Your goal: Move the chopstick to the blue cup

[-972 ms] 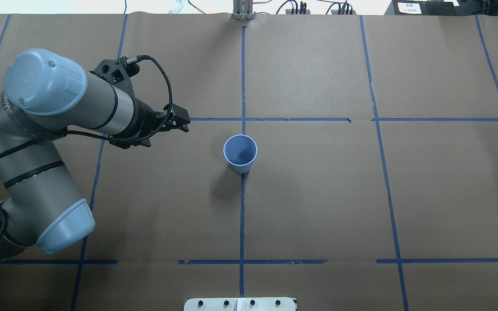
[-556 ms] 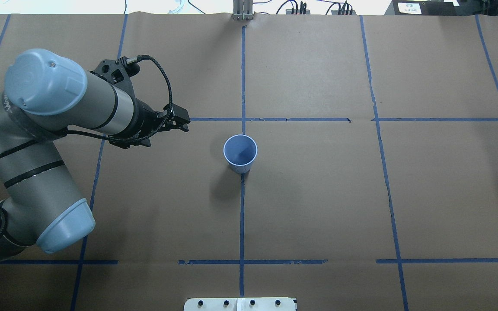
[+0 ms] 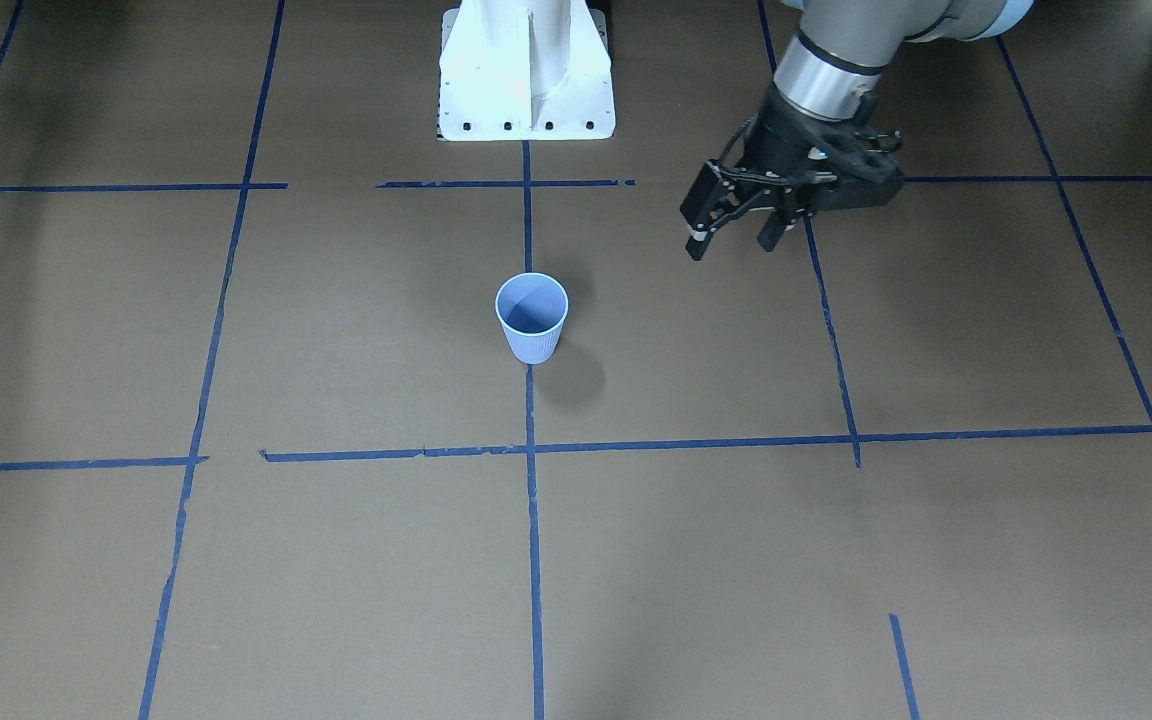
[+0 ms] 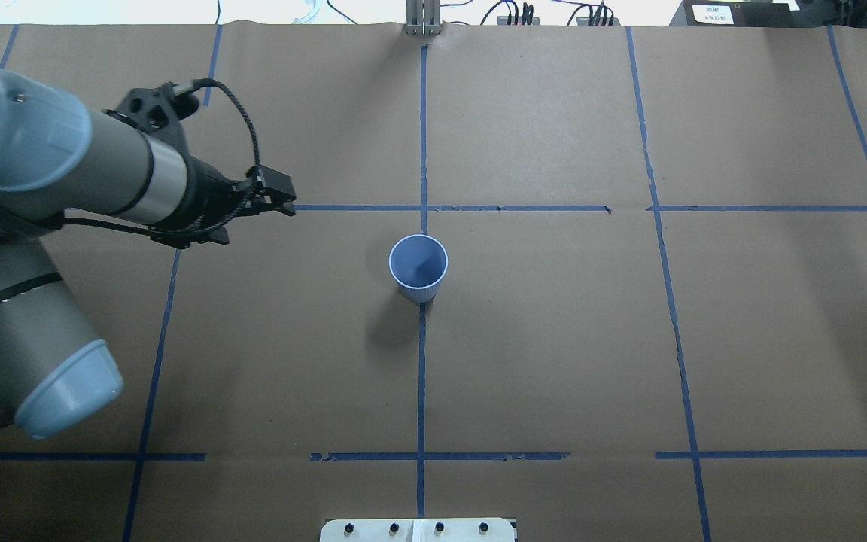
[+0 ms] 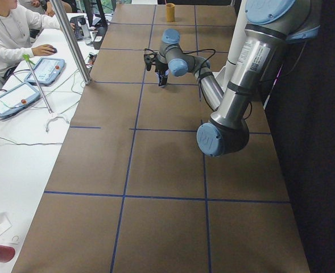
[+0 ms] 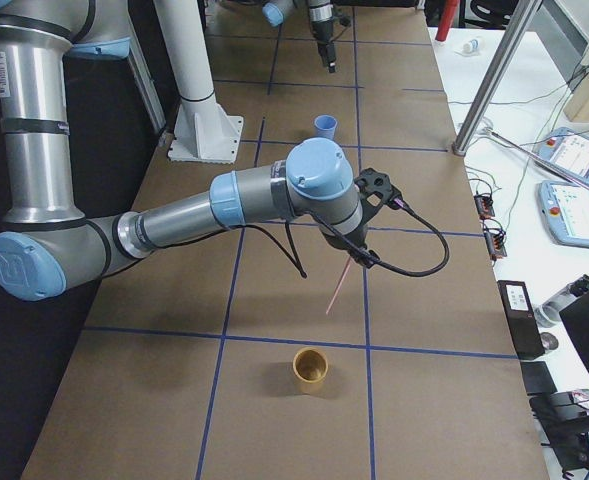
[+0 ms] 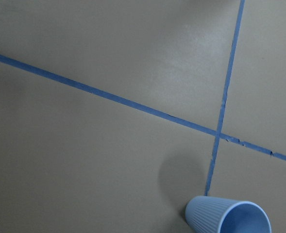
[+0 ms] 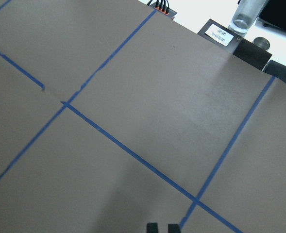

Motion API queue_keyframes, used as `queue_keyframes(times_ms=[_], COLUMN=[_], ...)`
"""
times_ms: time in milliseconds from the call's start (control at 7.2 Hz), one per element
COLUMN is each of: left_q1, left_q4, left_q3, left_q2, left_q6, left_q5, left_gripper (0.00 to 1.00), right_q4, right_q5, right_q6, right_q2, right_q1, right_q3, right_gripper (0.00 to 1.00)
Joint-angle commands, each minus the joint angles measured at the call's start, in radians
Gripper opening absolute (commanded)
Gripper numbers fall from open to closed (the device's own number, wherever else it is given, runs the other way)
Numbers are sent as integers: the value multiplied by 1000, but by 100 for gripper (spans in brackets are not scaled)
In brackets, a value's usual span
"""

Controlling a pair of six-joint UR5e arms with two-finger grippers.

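The blue cup (image 4: 418, 265) stands upright on the brown paper at the table's centre, and I see nothing inside it; it also shows in the front view (image 3: 532, 318), the left wrist view (image 7: 227, 217) and the right side view (image 6: 325, 125). My left gripper (image 4: 287, 208) is open and empty, hovering left of the cup and apart from it (image 3: 731, 245). My right gripper (image 6: 357, 258) is off to the far right, shut on a pink chopstick (image 6: 337, 290) that hangs tip down above the table. In the right wrist view its fingertips (image 8: 152, 227) sit close together; the stick is hidden there.
An orange cup (image 6: 310, 370) stands on the table just beyond the held chopstick's tip. The white robot base (image 3: 526, 70) is at the table's robot side. A metal pole (image 6: 494, 75) and operators' desks with tablets border the far edge. Blue tape lines grid the paper.
My left arm has pulled back to the left and slightly up in the overhead view, so its gripper is farther from the cup. The cup has not moved.
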Motion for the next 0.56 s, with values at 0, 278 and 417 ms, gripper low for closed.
queue_keyframes(times_ms=[0,278,417], left_q1=[-43,-77,-79], left_q4=[0,0,-1], left_q3=[-63,-65,-59], left_q2=[175,252,272], left_q6=[171,268,271], left_q5=[1,1,3], left_gripper=[100,100,100], right_q4=[130,218,225], right_q5=[29,-91,-264], right_q6=[445,934,1077], right_q2=[129,372,455], right_q1=[-210,-442,-581], right_q3=[32,20,21], right_gripper=[1,1,1])
